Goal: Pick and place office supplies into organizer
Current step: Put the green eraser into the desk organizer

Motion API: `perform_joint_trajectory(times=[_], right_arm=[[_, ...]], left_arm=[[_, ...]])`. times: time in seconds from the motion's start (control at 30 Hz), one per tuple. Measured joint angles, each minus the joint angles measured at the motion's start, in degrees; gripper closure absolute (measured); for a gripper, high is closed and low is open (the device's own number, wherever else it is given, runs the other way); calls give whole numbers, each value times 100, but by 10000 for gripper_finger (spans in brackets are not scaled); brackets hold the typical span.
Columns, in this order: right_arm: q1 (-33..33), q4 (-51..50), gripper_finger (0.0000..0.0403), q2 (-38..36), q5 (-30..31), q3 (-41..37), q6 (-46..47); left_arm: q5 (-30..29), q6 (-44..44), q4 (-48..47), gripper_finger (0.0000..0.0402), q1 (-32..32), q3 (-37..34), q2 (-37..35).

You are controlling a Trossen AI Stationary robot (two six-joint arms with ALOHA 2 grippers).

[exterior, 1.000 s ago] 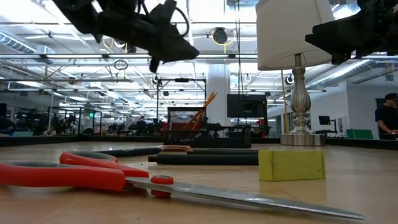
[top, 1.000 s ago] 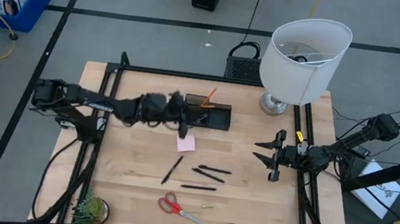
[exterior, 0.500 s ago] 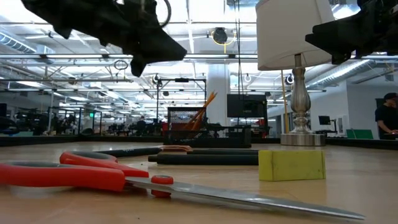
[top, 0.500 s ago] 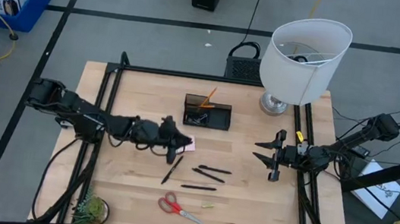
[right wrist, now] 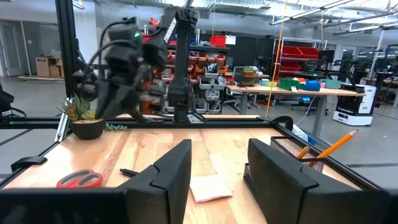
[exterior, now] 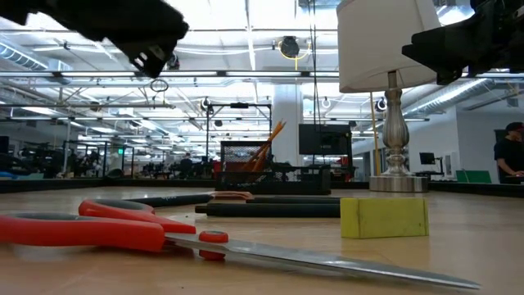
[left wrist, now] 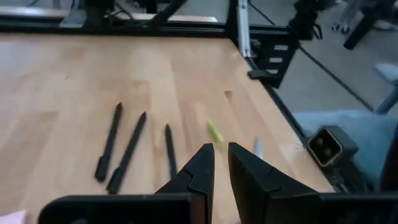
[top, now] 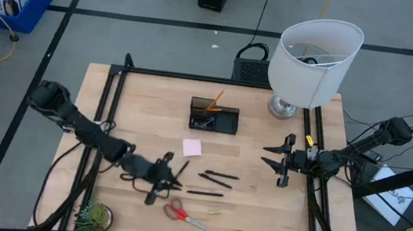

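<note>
The black organizer [top: 214, 116] stands on the table toward the far side, with an orange pencil [top: 216, 98] leaning in its cup. A pink sticky pad [top: 192, 147], black pens [top: 218, 182] and red-handled scissors [top: 185, 214] lie flat on the wood. A small yellow-green bit [top: 214, 211] lies there too. My left gripper [top: 173, 182] hovers above the table between the pens and the scissors. Its fingers [left wrist: 199, 168] are nearly together, with nothing in the narrow slit. My right gripper [top: 268, 156] waits open at the table's right side, holding nothing.
A lamp with a big white shade [top: 315, 58] stands at the far right corner. A small green plant [top: 94, 216] sits at the near left corner. Black frame rails [top: 314, 200] run along the table's sides. Bare wood lies right of the pens.
My left gripper has swung from beside the organizer toward the table's near edge. It passed over the pink pad, sank a little, and now hangs by the pens and scissors. The gap between its fingers is unchanged. No object has moved.
</note>
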Motion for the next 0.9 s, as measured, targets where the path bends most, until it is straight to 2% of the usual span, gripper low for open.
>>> perform_joint_trajectory(times=[0.17, 0.23, 0.33, 0.5, 0.63, 0.8, 0.9], right_arm=[[1, 14, 250, 2, -1, -1, -2], [1, 10, 250, -1, -1, -1, -1], [-1, 2, 250, 1, -1, -1, -2], [-1, 8, 250, 2, -1, 0, -1], [1, 20, 250, -1, -1, -1, -2], [-1, 21, 250, 22, 0, 0, -2], [0, 15, 250, 36, 0, 0, -2]], left_arm=[[150, 991, 35, 350, -390, -6, 329], [10, 979, 22, 350, -449, -7, 368], [-511, 1033, 184, 350, -528, 4, 467], [-301, 1660, 158, 350, -581, 107, 951], [-637, 1537, 81, 350, -554, 498, 1390], [-397, 1509, -1444, 350, -537, 1141, 1596], [-552, 1266, -2182, 350, -551, 1482, 1606]])
